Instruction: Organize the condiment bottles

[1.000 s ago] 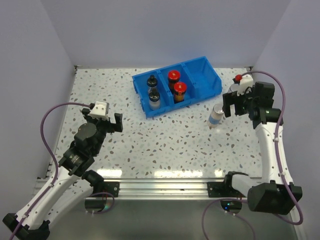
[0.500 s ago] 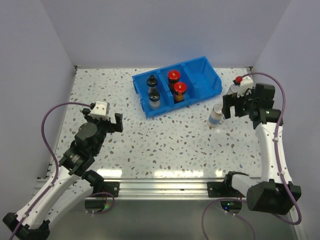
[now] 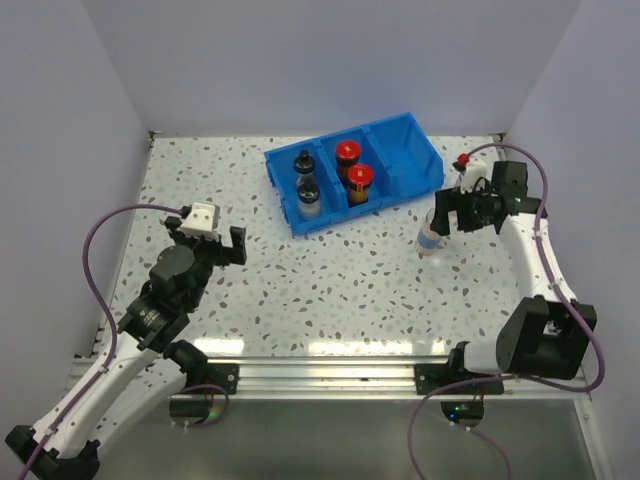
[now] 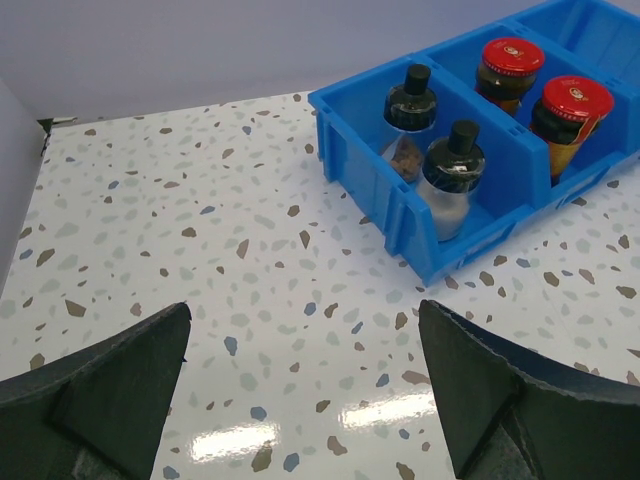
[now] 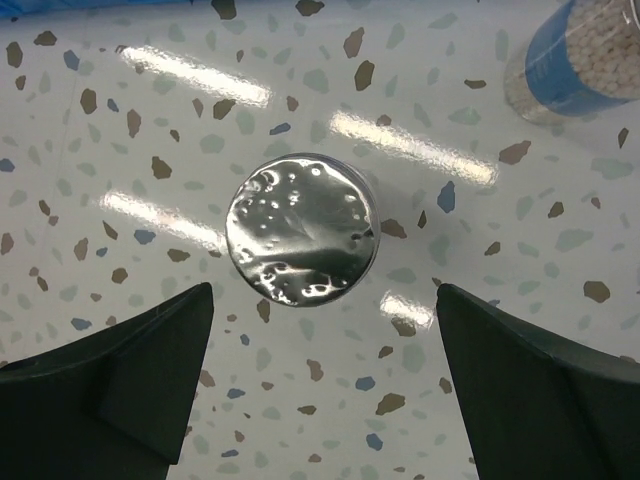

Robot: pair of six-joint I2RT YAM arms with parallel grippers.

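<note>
While the right gripper (image 5: 325,292) hung open over the table (image 3: 330,280), a silver jar (image 5: 302,230) stood upright directly below it. In the wrist view the jar's round foil-like cap faced the camera. It sat at 12 o'clock from the midpoint of the two dark fingers, which were spread wide at 8 and 4 o'clock and touched nothing. The jar's long axis ran vertical, in line with the gripper's line of sight, so a straight descent looked like the move needed to bracket it.

A second silver jar (image 5: 575,55), with a blue label, stood apart at 1 o'clock in the same view, cut off by the frame edge.

From above, the blue bin (image 3: 400,160) lay at 10 o'clock from the first silver jar. Its left compartment held two black jars (image 3: 309,195), its middle one two red jars (image 3: 359,183), and its right one held nothing.

The left gripper (image 4: 302,310) was also open and held nothing. It stood well apart from both silver jars, across the table at 9 o'clock, so the right arm was much the nearer.
</note>
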